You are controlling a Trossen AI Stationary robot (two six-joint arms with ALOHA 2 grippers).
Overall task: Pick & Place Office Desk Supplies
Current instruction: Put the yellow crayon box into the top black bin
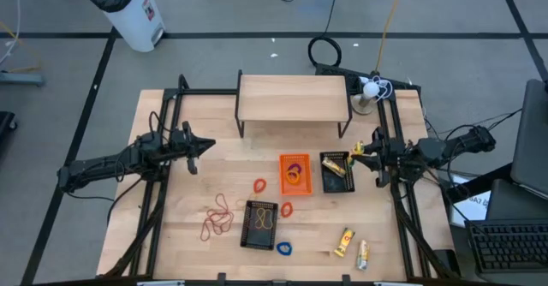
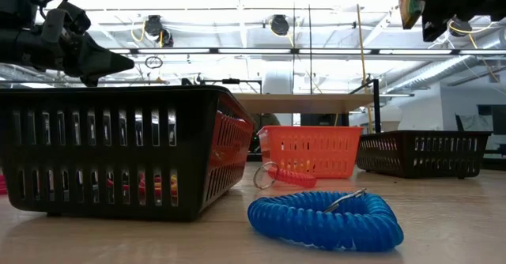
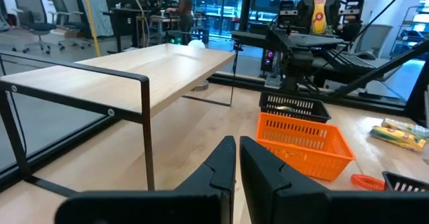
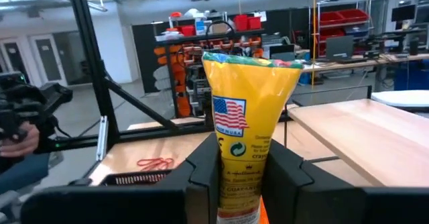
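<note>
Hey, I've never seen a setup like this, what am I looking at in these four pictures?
Two robot arms work at a wooden table. One picture looks down from above, one sits at table level, and two come from cameras on the wrists. On the table lie small baskets, such as the orange basket, rubber bands, a blue coil ring and yellow packets. The right hand grips a yellow packet in the air. The left hand is shut and empty.
</note>
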